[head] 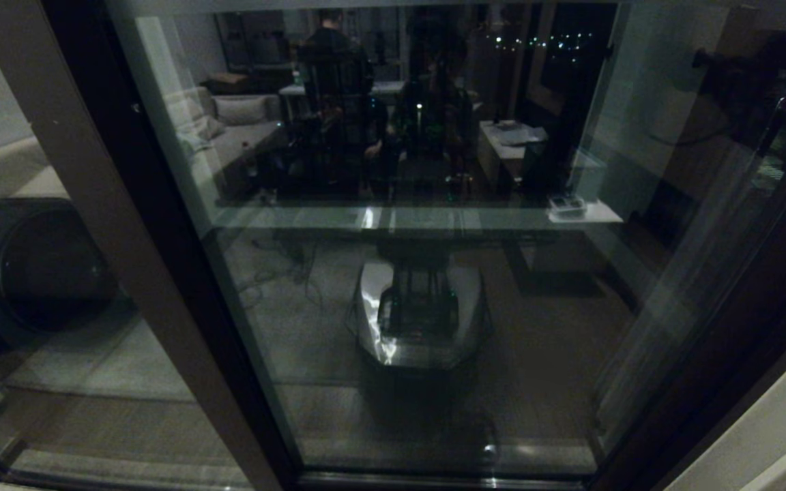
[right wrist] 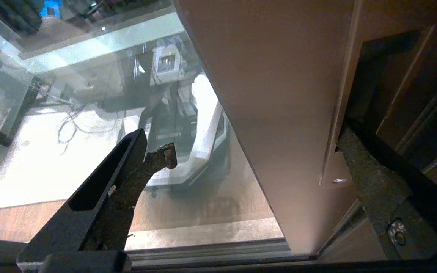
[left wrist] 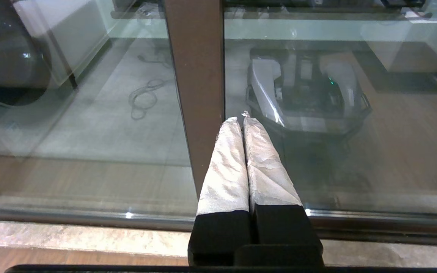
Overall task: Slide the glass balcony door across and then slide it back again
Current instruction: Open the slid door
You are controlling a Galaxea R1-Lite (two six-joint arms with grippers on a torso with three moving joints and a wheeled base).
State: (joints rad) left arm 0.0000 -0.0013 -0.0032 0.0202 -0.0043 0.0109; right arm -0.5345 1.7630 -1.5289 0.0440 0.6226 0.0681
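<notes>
The glass balcony door (head: 420, 286) fills the head view, its pane mirroring the room and my own base. Its dark brown stile (right wrist: 279, 113) crosses the right wrist view, with a small screw (right wrist: 339, 181) and a dark recessed slot (right wrist: 385, 76) at its edge. My right gripper (right wrist: 256, 144) is open and straddles this stile. One finger (right wrist: 139, 170) is before the glass and the other finger (right wrist: 370, 182) lies by the slot edge. My left gripper (left wrist: 240, 120) is shut on nothing, its white-wrapped tips close to another brown upright (left wrist: 195, 76). No gripper shows clearly in the head view.
A brown upright with a black strip (head: 127, 239) runs down the left, with more glass and a dark round appliance (head: 38, 273) beyond it. The floor track (left wrist: 89, 218) and a pale stone sill (left wrist: 70, 237) lie below the panes. A light wall edge (head: 775, 423) closes the right.
</notes>
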